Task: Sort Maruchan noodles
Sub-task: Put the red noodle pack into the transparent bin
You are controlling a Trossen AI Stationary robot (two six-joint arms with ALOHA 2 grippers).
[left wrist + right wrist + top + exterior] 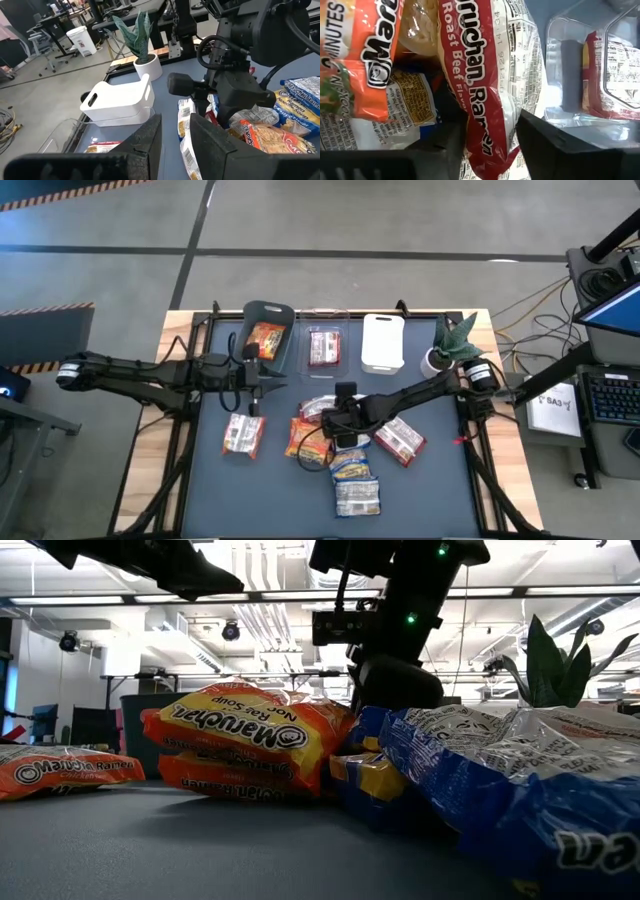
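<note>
Red beef packet (485, 100) sits between right gripper (487, 145) fingers, grip unclear, edges cropped.

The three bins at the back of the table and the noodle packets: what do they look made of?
Teal bin: seems opaque matte plastic. Clear bin: transparent glossy plastic, packet visible through its wall. White bin: smooth moulded plastic with handle cut-out. Noodle packets: thin glossy printed film, wrinkled and glinting.

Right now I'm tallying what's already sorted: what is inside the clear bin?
The clear bin holds one red-and-white noodle packet, lying flat. The right wrist view shows the same packet through the bin's wall; anything beneath it is covered.
</note>
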